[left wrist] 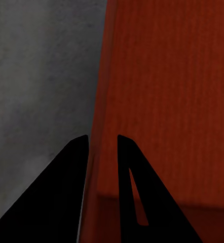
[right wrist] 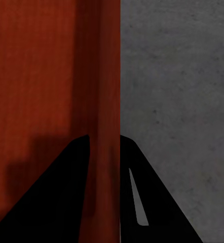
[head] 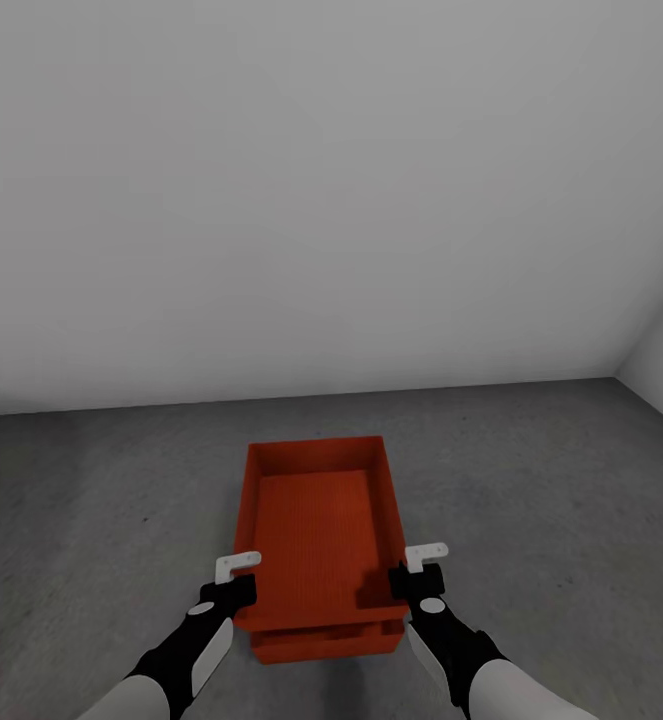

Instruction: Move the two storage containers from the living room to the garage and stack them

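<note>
Orange-red upper container (head: 316, 530), lower container (head: 321, 640) beneath, head view

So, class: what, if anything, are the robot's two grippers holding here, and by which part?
Both hold the upper storage container: the left gripper pinches its left side wall, the right gripper its right side wall, above the lower container.

place: bare garage | floor (head: 91, 500): rough grey concrete | walls (head: 321, 180): plain white-grey
</note>
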Controlling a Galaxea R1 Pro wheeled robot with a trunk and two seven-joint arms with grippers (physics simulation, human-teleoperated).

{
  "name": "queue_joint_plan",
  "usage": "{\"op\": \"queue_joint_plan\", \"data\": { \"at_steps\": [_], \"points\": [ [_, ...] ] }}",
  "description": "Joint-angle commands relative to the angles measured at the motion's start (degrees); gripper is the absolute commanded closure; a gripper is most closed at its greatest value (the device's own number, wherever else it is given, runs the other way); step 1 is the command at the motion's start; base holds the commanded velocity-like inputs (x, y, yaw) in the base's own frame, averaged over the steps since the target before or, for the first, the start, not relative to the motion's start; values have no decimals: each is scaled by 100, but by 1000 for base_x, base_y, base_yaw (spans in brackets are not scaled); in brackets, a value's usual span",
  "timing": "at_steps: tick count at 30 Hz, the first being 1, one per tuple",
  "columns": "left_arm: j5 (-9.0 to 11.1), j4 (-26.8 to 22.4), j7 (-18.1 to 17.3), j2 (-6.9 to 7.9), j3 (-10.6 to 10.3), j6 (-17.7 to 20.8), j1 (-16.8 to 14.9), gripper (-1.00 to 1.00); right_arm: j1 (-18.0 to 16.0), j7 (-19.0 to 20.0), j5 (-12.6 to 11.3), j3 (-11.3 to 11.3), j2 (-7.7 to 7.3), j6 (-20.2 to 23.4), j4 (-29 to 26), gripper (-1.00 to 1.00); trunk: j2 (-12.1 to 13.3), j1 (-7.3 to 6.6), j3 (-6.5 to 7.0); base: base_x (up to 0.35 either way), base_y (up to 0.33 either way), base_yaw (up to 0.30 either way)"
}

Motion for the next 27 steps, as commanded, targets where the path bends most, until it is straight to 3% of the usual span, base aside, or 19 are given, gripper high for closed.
{"op": "queue_joint_plan", "data": {
  "at_steps": [1, 27],
  "points": [
    [-62, -24, 94, 8, 54, 14, -7, 100, -2, -89, -43, 46, -5, -31, 386, 100, -2, -1, -4, 0, 0, 0],
    [-54, -42, 367, 1, 54, 41, -7, 100, -2, -88, -35, 46, -6, -32, 387, 100, -162, 87, -75, 0, 0, 0]
  ]
}}
